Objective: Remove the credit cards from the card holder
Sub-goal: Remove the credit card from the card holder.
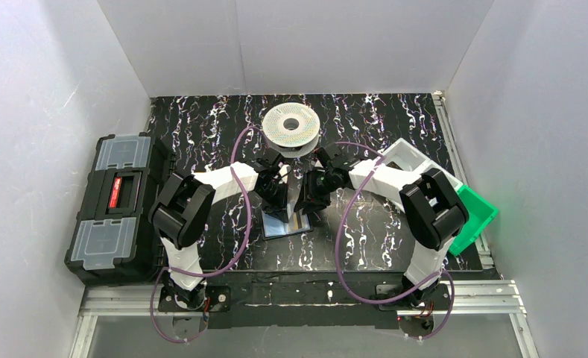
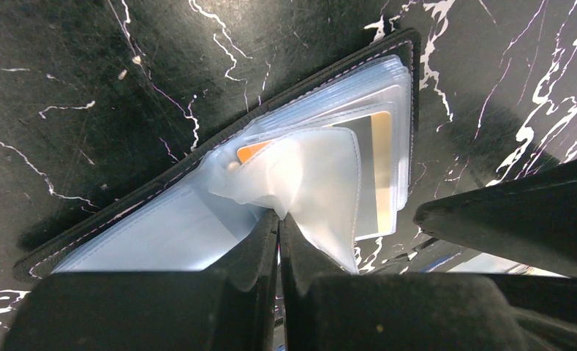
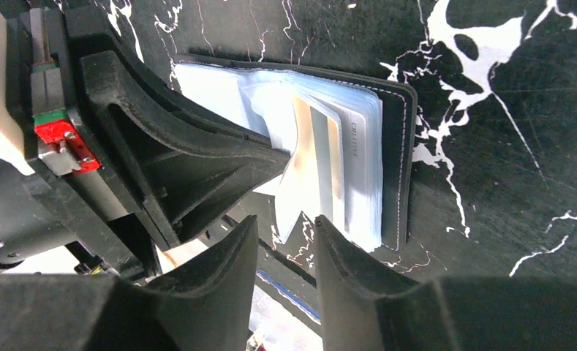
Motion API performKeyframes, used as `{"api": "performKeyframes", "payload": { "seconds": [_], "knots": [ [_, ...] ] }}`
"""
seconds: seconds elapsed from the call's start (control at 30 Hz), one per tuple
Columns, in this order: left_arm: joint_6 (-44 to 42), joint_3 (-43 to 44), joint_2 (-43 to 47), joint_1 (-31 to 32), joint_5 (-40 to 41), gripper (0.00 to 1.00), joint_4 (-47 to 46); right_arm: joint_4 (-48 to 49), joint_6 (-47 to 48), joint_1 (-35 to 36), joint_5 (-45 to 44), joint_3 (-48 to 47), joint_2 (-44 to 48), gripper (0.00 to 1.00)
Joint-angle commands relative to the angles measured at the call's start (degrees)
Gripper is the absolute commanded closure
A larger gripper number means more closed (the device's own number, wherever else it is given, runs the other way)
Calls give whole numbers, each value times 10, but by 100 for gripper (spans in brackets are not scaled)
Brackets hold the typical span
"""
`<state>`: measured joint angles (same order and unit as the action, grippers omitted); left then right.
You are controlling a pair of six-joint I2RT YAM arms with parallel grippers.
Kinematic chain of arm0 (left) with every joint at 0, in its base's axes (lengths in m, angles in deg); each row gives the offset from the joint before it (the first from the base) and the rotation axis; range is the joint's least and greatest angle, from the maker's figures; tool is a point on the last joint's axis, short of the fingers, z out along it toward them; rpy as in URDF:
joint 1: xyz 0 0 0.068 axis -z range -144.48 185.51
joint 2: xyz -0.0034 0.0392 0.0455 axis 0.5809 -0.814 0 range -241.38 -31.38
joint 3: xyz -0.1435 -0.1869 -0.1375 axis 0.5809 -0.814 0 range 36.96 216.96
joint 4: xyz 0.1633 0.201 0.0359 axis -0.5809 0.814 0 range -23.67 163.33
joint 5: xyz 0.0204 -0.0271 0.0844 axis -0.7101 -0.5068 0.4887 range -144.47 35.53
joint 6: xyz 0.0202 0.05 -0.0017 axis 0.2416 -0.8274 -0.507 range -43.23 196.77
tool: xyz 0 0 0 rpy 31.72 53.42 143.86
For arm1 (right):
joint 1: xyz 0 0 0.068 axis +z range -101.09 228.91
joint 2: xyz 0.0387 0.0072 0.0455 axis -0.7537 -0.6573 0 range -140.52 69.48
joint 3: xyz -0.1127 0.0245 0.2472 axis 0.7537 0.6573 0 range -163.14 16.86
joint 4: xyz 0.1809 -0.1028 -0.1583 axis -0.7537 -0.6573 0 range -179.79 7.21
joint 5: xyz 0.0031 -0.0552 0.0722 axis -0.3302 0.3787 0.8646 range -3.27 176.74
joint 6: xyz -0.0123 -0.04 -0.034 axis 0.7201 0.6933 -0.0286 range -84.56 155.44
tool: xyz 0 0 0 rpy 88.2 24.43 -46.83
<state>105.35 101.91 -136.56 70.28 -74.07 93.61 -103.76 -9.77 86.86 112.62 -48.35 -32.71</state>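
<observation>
The card holder [image 2: 415, 110] lies open on the black table [image 2: 88, 88] with white veins, and its dark edge runs slantwise from lower left to upper right. Inside it there is a stack of clear sleeves. The left gripper [image 2: 278, 219] comes in from the bottom, with its two fingers pressed together on one plastic sleeve [image 2: 314, 183], which stands up crumpled above the stack. Beside this sleeve a corner of an orange card [image 2: 251, 151] shows. To the right the same card shows a grey and a pale yellow stripe inside another sleeve.
</observation>
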Motion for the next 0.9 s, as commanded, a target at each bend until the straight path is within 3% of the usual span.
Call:
{"api": "performKeyframes", "payload": {
  "seconds": [0.0, 0.3, 0.5, 0.6, 0.7, 0.87],
  "knots": [
    [-5, -23, 3, 2, 11, 100, 17, 7, 2, 13, 5, -31, -20, 61],
    [-11, -20, 20, -4, 10, 100, 29, 14, 4, 15, 4, -54, -62, 75],
    [-15, -12, 38, -7, 12, 100, 46, 20, -1, 15, 0, -49, -64, 98],
    [-14, -7, 51, -11, 12, 86, 54, 21, -1, 15, -1, -48, -59, 99],
    [-12, -2, 69, -15, 11, 79, 62, 24, -3, 15, -1, -43, -52, 99],
    [-15, 9, 96, -25, 14, 75, 81, 27, -5, 15, 5, -42, -50, 99]
  ]
}}
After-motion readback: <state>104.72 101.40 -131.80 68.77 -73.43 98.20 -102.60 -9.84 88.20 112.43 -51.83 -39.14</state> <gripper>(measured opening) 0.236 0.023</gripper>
